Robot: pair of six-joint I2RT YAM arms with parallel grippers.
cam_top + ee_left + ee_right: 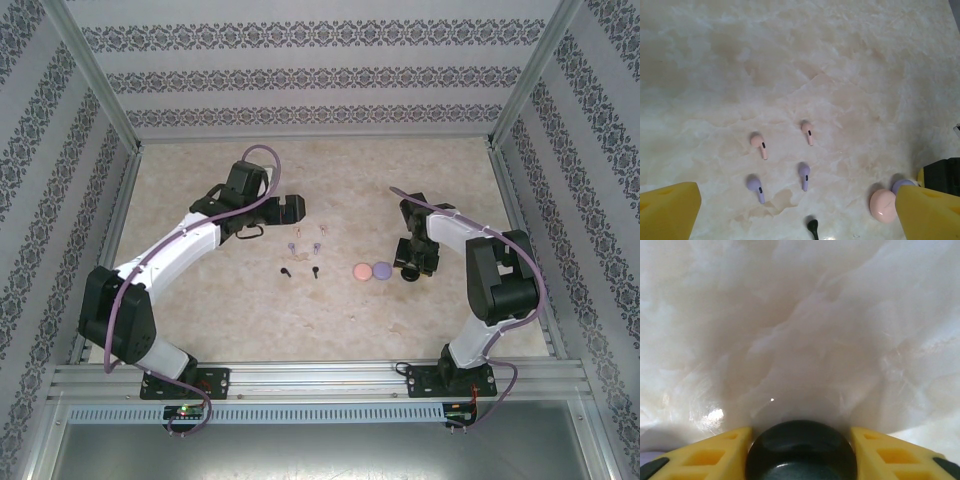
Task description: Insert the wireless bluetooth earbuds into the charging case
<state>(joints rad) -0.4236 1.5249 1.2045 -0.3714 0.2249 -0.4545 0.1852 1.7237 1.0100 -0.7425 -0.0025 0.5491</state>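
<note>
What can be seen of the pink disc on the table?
The pink disc is round, smooth and slightly glossy, like plastic, with a gently domed top and no seam that I can make out. It lies flat on the marble table, close beside the purple disc, seemingly touching it. Nothing else touches it.

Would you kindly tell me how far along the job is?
Nothing inserted yet: the pink earbuds, purple earbuds and black earbuds lie loose on the table. The right gripper clasps a black round case; the left gripper hovers open. All six insertions remain.
</note>
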